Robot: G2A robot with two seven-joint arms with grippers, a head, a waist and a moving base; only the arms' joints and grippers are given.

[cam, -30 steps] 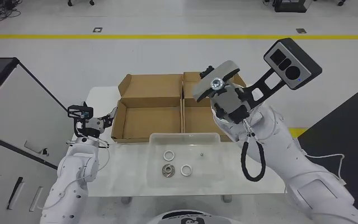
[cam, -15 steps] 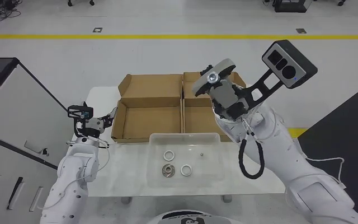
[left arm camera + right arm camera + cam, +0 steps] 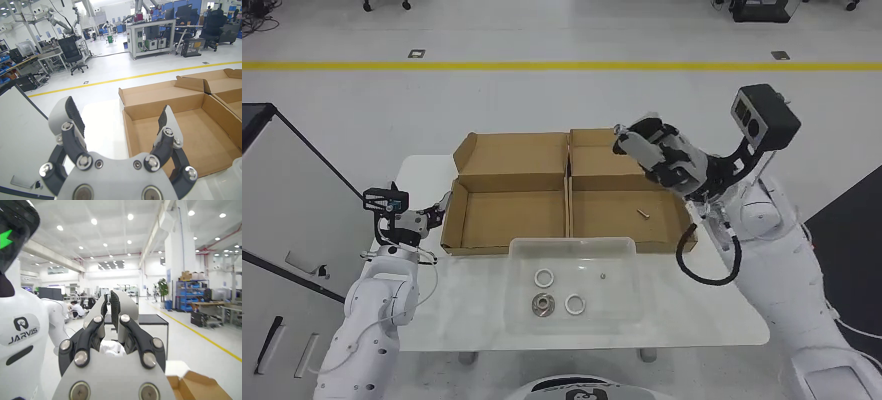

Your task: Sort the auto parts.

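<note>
Now my right gripper [image 3: 622, 135] pinches a threaded bolt [image 3: 107, 297] at its tips, the right cardboard box [image 3: 594, 212] beneath, likely to join the loose bolt [image 3: 642, 212] there; my left gripper [image 3: 119, 110] hangs wide

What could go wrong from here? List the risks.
1. The bolt is pinched only at the very tips of the right end effector, so it may slip out.
2. From the top view, that end effector seems to hang near the far flap of the right box, not over its floor. Released there, the bolt might bounce out.
</note>
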